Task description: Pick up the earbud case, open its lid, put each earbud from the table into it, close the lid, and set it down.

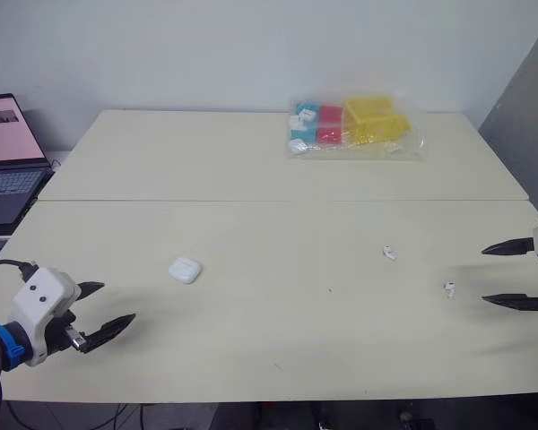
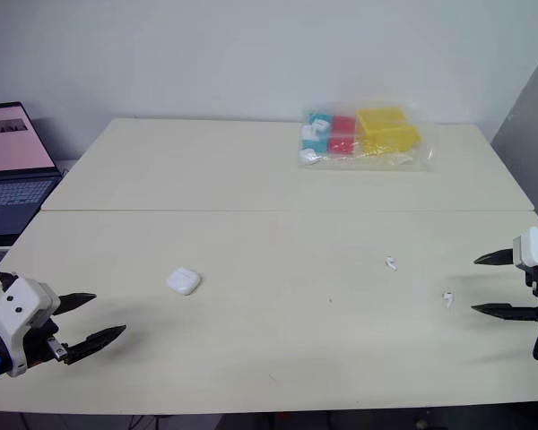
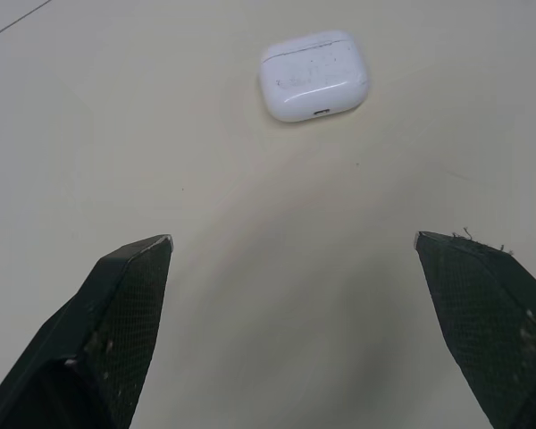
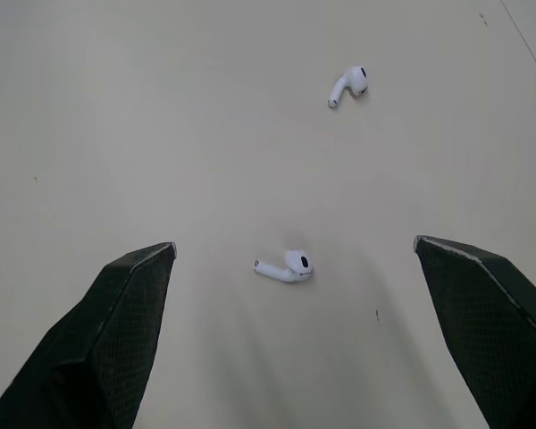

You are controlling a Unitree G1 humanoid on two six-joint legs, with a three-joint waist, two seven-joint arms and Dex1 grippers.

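The white earbud case (image 1: 186,270) lies shut on the cream table (image 1: 278,349), left of centre, and it also shows in the left wrist view (image 3: 314,75). My left gripper (image 1: 111,308) hovers open to the case's near left, with nothing between its fingers. Two white earbuds lie on the right: one (image 1: 389,253) farther in, one (image 1: 449,288) close to my right gripper (image 1: 487,275). That gripper stands open just right of the nearer earbud (image 4: 286,266), while the farther earbud (image 4: 348,86) lies beyond it.
A clear bag of yellow, red and blue boxes (image 1: 351,125) rests at the back right of the table. An open laptop (image 1: 7,157) stands off the table's left side. A seam (image 1: 278,201) runs across the tabletop.
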